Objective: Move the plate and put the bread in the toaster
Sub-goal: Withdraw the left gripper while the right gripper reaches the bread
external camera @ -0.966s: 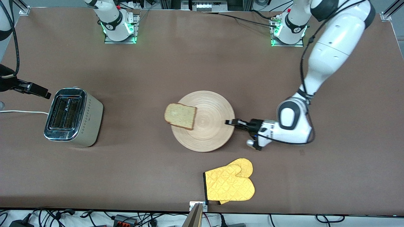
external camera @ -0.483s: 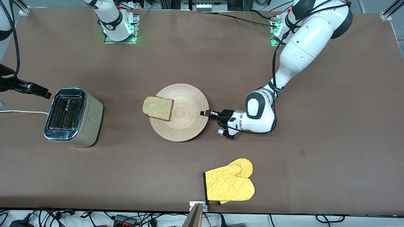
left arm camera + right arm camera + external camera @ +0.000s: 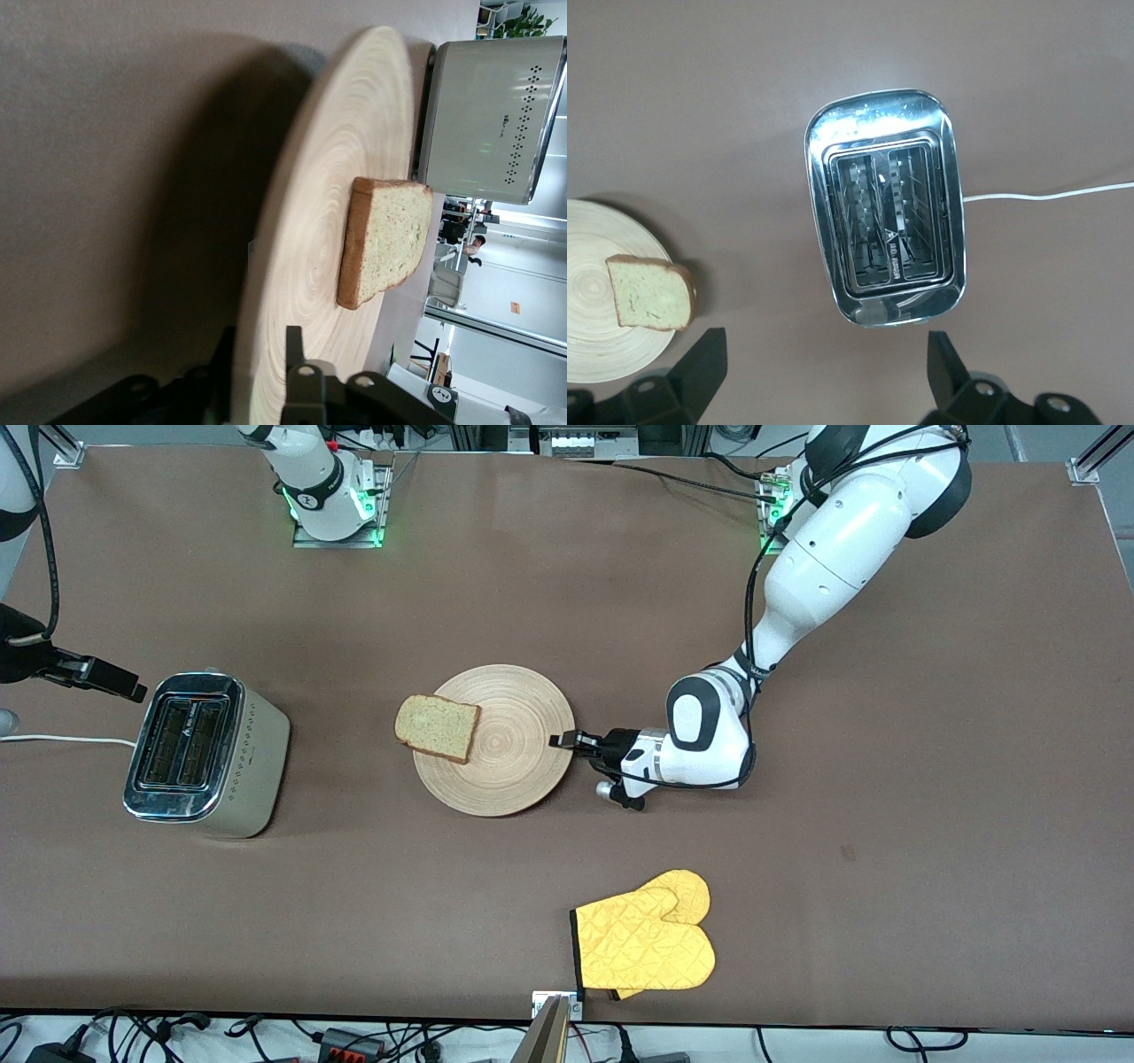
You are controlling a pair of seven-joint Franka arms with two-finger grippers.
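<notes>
The light-wood plate (image 3: 518,757) lies mid-table with the bread slice (image 3: 437,728) on it, overhanging the rim on the toaster's side. My left gripper (image 3: 560,740) is opening on the plate's rim at the side toward the left arm's end. In the left wrist view its fingers (image 3: 292,350) are parting around the plate's rim, with the bread (image 3: 385,239) and toaster (image 3: 492,115) past them. The toaster (image 3: 205,755) stands toward the right arm's end. My right gripper (image 3: 128,688) hangs open above the table beside it. The right wrist view shows the gripper (image 3: 824,372), toaster slots (image 3: 886,208), bread (image 3: 651,292) and plate (image 3: 589,239).
A yellow oven mitt (image 3: 644,943) lies near the table's front edge, nearer the camera than the plate. The toaster's white cord (image 3: 62,739) runs off toward the right arm's end of the table, also seen in the right wrist view (image 3: 1045,195).
My left gripper has carried the plate, with the bread on it, toward the toaster, most of the way in the first half second. The right gripper has not moved.
</notes>
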